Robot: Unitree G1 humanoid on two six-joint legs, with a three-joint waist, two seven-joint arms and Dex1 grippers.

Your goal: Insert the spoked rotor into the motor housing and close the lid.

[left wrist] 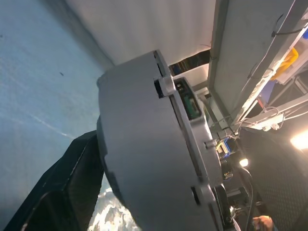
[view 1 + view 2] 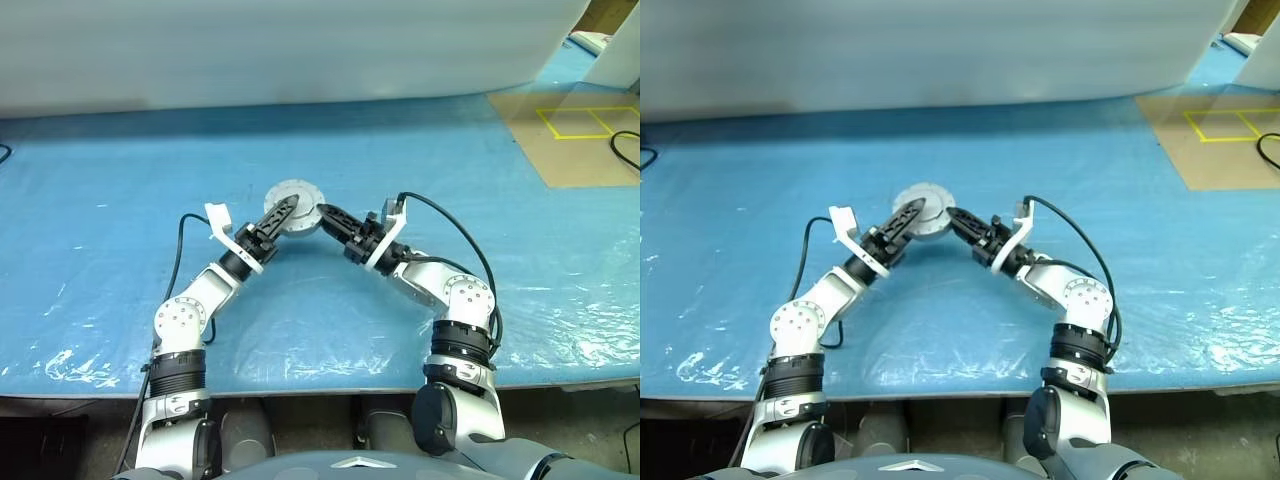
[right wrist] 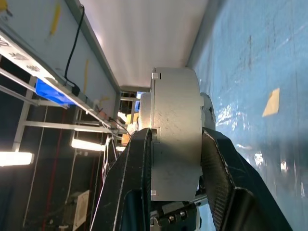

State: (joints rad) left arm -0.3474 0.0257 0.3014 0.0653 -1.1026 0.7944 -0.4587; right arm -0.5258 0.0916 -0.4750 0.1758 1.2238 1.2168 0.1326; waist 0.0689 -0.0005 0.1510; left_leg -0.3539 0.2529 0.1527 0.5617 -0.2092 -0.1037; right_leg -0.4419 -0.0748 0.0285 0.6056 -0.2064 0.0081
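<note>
Two head views down over the blue table; wrist views close on the motor housing

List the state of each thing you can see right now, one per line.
Motor housing: lifted above the blue table cover, round face toward the head camera, lid appears closed on it.
Right gripper: shut on the motor housing, one finger on each flat side.
Left gripper: open, at the housing's left side, not gripping it.
</note>
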